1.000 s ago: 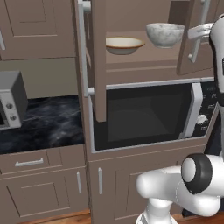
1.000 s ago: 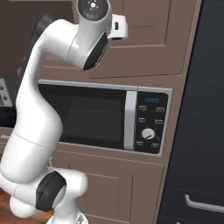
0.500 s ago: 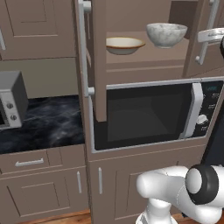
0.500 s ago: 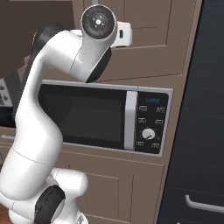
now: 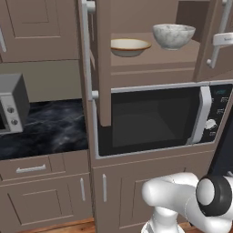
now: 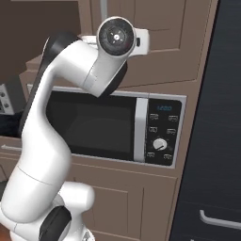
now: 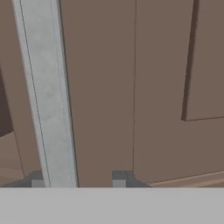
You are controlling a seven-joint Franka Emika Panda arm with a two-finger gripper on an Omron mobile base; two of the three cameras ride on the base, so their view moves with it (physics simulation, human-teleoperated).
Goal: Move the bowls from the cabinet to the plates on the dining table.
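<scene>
1. We see our two-finger gripper [image 7: 78,180] with its dark tips standing apart on either side of the long grey bar handle [image 7: 46,96] of the brown wooden cabinet door [image 7: 153,78], not clamped on it; if we pull away askew, a tip could snag the bar and swing the door.
2. The shallow cream bowl with tan rim [image 5: 130,46] and the deep grey-white marbled bowl [image 5: 174,35] sit apart on the open cabinet shelf [image 5: 150,59]; reaching in, we risk clipping the door or knocking one bowl into the other.
</scene>
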